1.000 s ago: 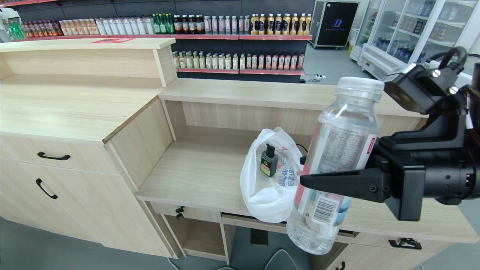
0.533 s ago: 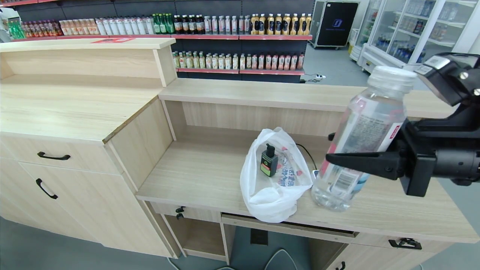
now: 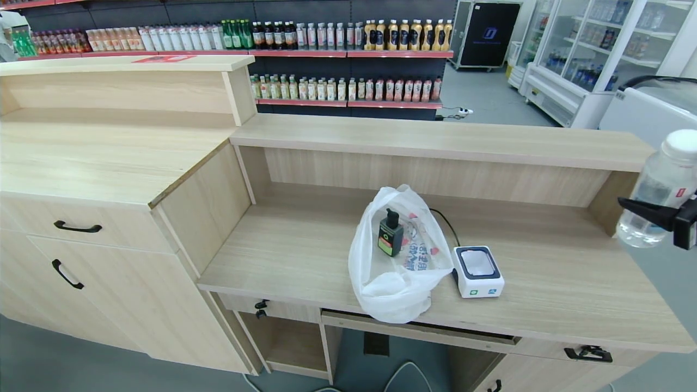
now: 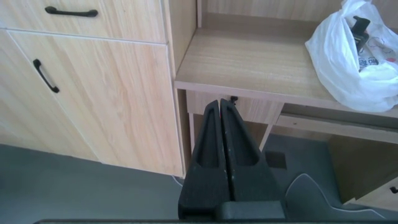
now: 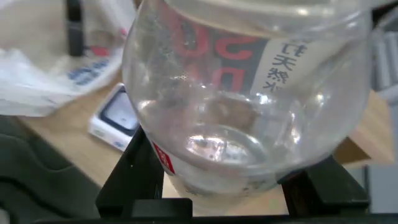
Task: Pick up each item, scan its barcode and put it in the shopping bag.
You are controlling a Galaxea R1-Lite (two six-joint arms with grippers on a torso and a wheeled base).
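**A:** Where is the clear plastic water bottle [image 3: 656, 190] with the white cap and red-edged label?

**B:** In the air off the right end of the pale wooden counter [image 3: 572, 283], tilted a little. It is well apart from the small white box scanner [image 3: 477, 270] with the dark window. The right gripper [image 3: 634, 212] clamps it across the lower body, one black finger on each side.

**A:** How will it handle?

**B:** The wall looks thin and smooth, so I'd expect it to give under a hard squeeze and slip on the glossy label. I can't tell how full it is. If it is full, it will be weighty. Mid-body, over the label, seems the soundest hold, with the barcode left uncovered to face the scanner.

**A:** And around it?

**B:** The thin white plastic shopping bag [image 3: 381, 272] slumps just beside the scanner, mouth open, with a dark pump bottle [image 3: 391, 235] inside. The left gripper [image 4: 221, 124] hangs low in front of the counter, fingers pressed together on nothing.
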